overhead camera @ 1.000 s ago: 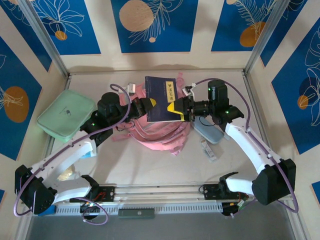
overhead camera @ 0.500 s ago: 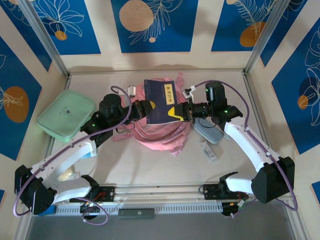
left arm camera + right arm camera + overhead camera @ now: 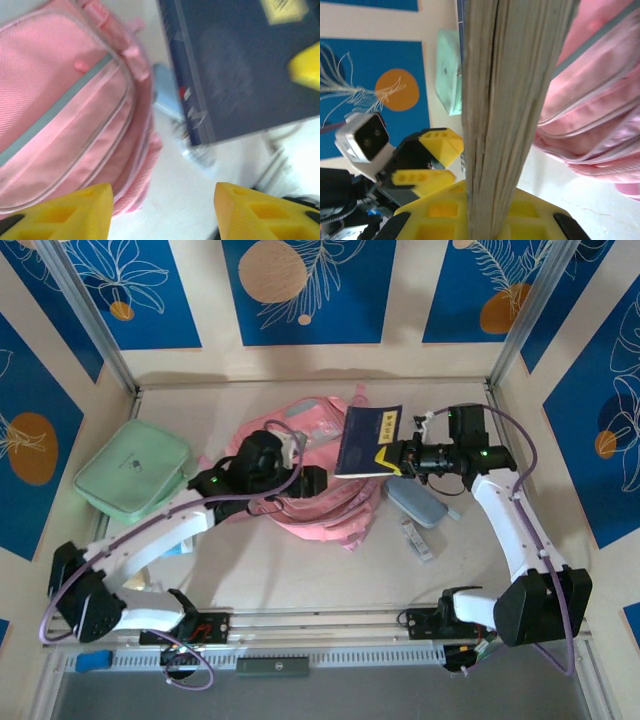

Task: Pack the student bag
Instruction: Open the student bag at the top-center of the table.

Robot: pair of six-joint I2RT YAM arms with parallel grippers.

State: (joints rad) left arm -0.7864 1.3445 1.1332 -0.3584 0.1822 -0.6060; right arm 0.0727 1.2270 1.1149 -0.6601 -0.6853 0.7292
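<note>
Pinching a dark blue book [image 3: 368,440] with the right gripper [image 3: 395,455], by the book's right edge, fingers pressed together on it. Holding it raised off the table [image 3: 300,570] and tilted, over the right part of the student bag [image 3: 335,508]. In the right wrist view, clamped between the two yellow fingers of that gripper [image 3: 487,205] and seen edge-on, page block [image 3: 510,100] toward the camera, pink bag fabric [image 3: 600,100] just to its right.

Spread apart at the left gripper [image 3: 312,480] and holding nothing, hanging well above the middle of the bag, left of the book and apart from it. Not touching the fabric. In the left wrist view, open yellow fingertips [image 3: 160,210] at the bottom, with the bag [image 3: 60,100] to the left and the book [image 3: 240,65] to the upper right.

Lying flat at the middle of the table, under both grippers, with the front pocket and its grey strip facing up and loose pink straps at the near-right side. Long axis not clear under the arms.

Well to the left, a mint-green case [image 3: 130,475]. Just right of the bag, a light blue pouch [image 3: 420,505].
</note>
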